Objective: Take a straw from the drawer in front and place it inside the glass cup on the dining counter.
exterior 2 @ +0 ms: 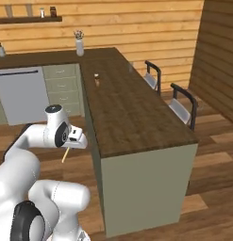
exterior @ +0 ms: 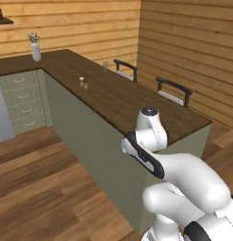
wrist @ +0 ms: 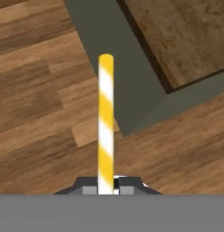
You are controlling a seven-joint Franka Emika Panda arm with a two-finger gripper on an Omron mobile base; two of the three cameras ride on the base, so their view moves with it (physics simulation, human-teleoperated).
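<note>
My gripper (wrist: 105,188) is shut on the straw (wrist: 105,122), a yellow-and-white striped stick that points away from the fingers over the wooden floor. In the right base view the gripper (exterior 2: 72,141) hangs left of the dining counter (exterior 2: 132,117), and the straw (exterior 2: 65,154) slants down below it. The glass cup (exterior 2: 131,67) stands far off near the counter's right edge, by the first chair; it is also faint at the far side of the dining counter (exterior: 127,101) as the glass cup (exterior: 105,65). The sage-green drawer stack (exterior: 21,101) stands shut at the back.
Two small shakers (exterior 2: 96,79) sit mid-counter and a white vase (exterior 2: 79,44) stands at its far end. Two black-framed chairs (exterior 2: 183,108) line the right side. The counter's near corner (wrist: 177,68) and grey-green side wall (wrist: 127,86) lie just ahead of the hand.
</note>
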